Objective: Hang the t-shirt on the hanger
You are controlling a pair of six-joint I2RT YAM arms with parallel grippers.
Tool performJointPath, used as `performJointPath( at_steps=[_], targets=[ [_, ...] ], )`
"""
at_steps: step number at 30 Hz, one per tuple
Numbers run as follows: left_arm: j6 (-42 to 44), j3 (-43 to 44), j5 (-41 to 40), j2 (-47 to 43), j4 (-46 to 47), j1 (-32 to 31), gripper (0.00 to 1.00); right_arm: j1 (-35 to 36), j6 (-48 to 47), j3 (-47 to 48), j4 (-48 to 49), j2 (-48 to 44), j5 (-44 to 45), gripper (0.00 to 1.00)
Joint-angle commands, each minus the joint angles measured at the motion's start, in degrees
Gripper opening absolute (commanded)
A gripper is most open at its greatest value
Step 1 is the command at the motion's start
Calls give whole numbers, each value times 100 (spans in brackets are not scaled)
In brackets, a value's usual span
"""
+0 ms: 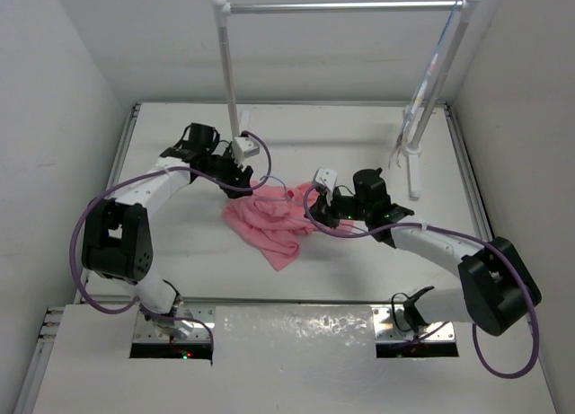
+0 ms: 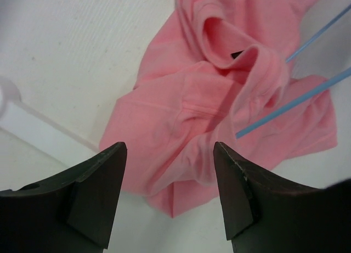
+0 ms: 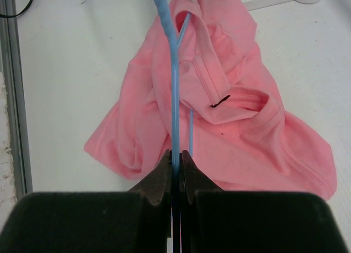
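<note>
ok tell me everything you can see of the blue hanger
The hanger is thin pale-blue wire that looks smooth and rigid. Only parts of it show: the curved hook, the twisted neck and two straight runs close together. One is pinched in the right pincer, whose jaws are closed on it. The wire runs across the crumpled pink t-shirt, and one run disappears under a fold near the collar.

setting: robotics lab test cell. evidence: plain white walls [image 1: 54, 118], white table [image 1: 180, 261], left arm [image 1: 115, 239] and right arm [image 1: 490, 284] bolted on, clothes rail [image 1: 341, 7] at rear.
</note>
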Motion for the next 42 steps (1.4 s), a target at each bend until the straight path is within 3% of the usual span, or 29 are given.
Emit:
performJointPath(
  at_steps=[1,4,7,13,23,33,35,37,42],
  targets=[
    [-72,-62,-727,-258,415,0,61,-42,83,14,-358,129,64,0],
    [-125,-264,-1640,-249,854,-158,61,-42,162,94,-305,164,38,0],
    [6,-580,-3082,-197,1443,-702,61,-34,311,76,-59,173,29,0],
    [-81,-555,-4156,50,1795,-888,60,-42,619,85,380,314,362,0],
    [200,-774,-4561,313,2095,-844,59,-42,707,-301,1171,200,284,0],
    [130,-801,-5001,779,2385,-853,58,-42,707,-398,1277,59,178,0],
    [42,-705,-4765,753,2271,-722,57,-42,716,-451,1277,50,170,0],
    [-203,-486,-3932,674,1939,-390,57,-42,707,-521,1286,33,161,0],
    [-135,-379,-1079,455,1357,333,56,-42,663,-618,1321,-3,178,0]
  ],
)
